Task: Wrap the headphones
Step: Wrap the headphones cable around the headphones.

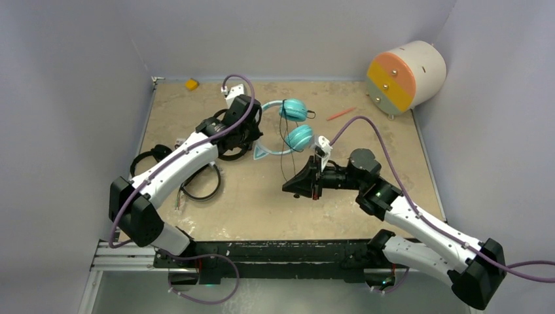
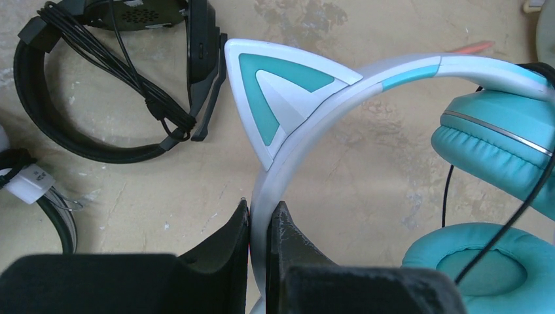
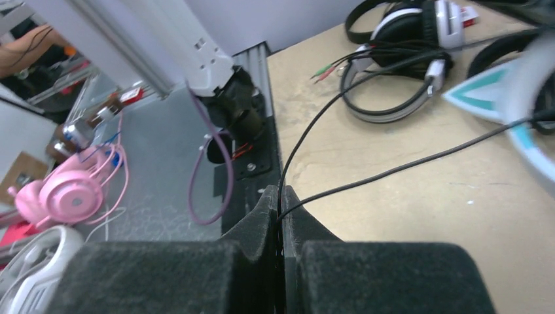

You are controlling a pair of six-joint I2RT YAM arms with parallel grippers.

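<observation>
The teal headphones [image 1: 292, 123] with cat ears are held up above mid-table. My left gripper [image 1: 254, 133] [image 2: 264, 212] is shut on their white headband [image 2: 393, 75], just below one cat ear [image 2: 275, 98]. Their thin black cable [image 1: 286, 157] [image 3: 393, 170] runs down from the ear cups to my right gripper [image 1: 289, 188] [image 3: 280, 196]. That gripper is shut on the cable near the table's front, with two strands leaving the jaws. A black headset [image 2: 26, 98] with its cable bundled lies left of the teal one. A white-and-black headset [image 3: 396, 29] [image 1: 199, 186] lies near the left arm.
A thin red stick [image 1: 341, 114] lies right of the teal headset. A cylinder with an orange and green face [image 1: 406, 75] stands at the back right, and a small yellow object [image 1: 191, 84] at the back left. Pink headphones [image 3: 65, 193] lie off the table.
</observation>
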